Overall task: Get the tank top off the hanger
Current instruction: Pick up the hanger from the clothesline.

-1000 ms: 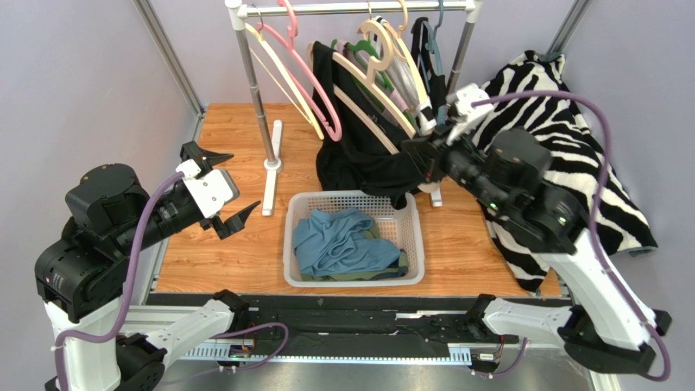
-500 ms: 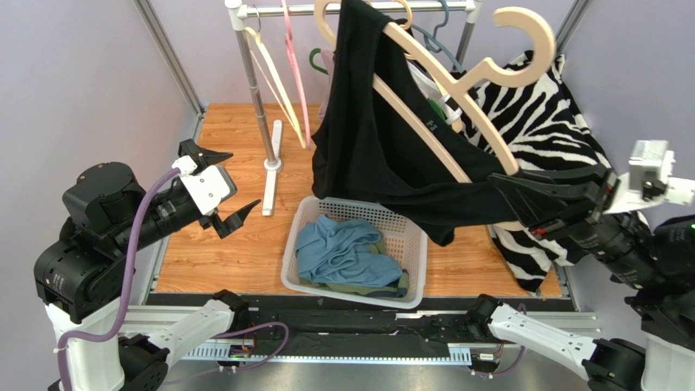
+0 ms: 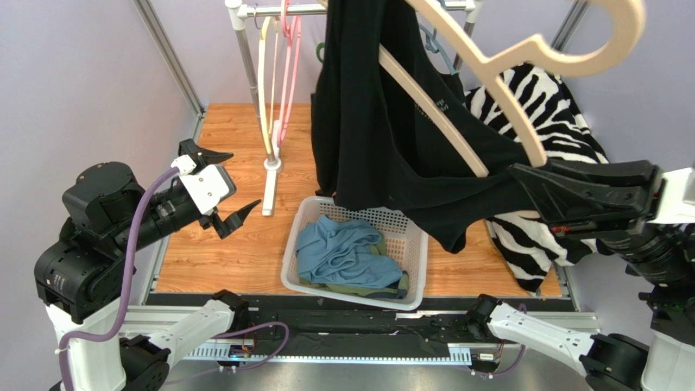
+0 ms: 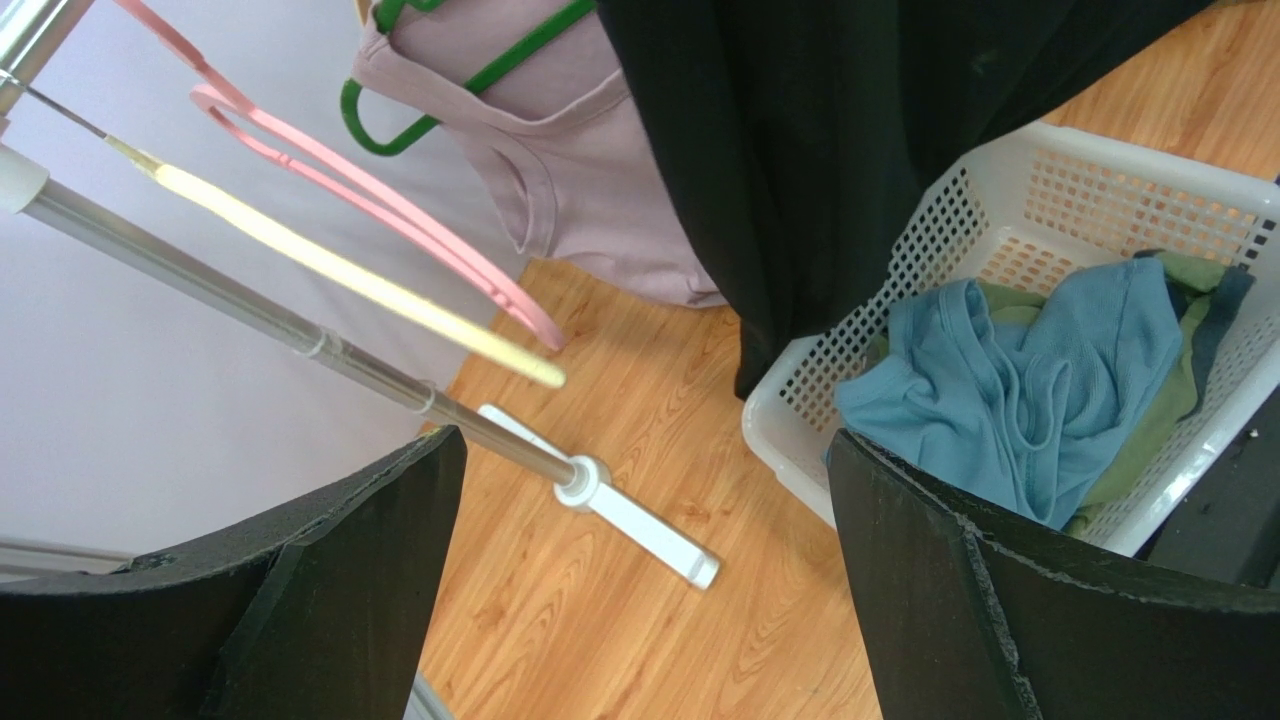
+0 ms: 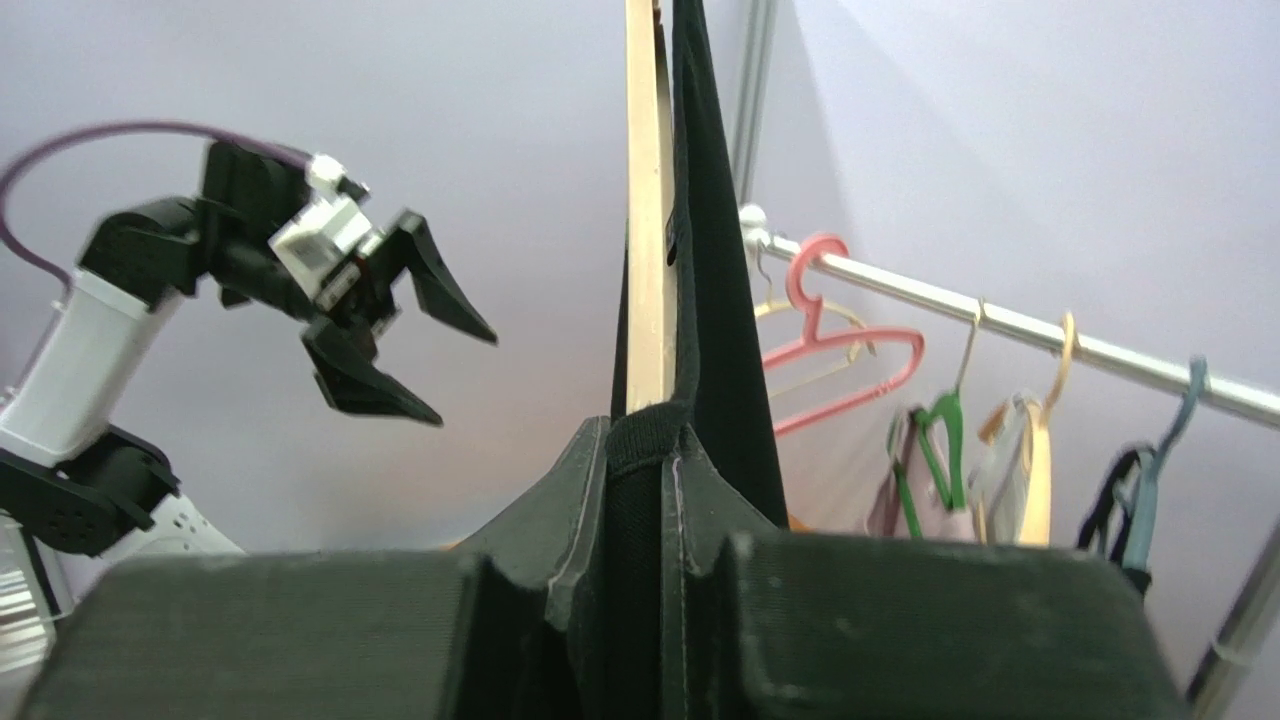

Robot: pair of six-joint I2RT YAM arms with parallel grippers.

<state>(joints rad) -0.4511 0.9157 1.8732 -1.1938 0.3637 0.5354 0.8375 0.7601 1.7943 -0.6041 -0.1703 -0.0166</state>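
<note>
Right end effector (image 3: 524,186) pinches the hanger (image 3: 432,110) at 3 o'clock; the hanger's long axis slants to 11 o'clock, the tank top (image 3: 383,138) draped on it, centre. Left end effector (image 3: 235,184) gapes wide.

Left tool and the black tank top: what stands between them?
In the top view, the rack's upright post and white foot, with pink and yellow hangers hanging there.
</note>
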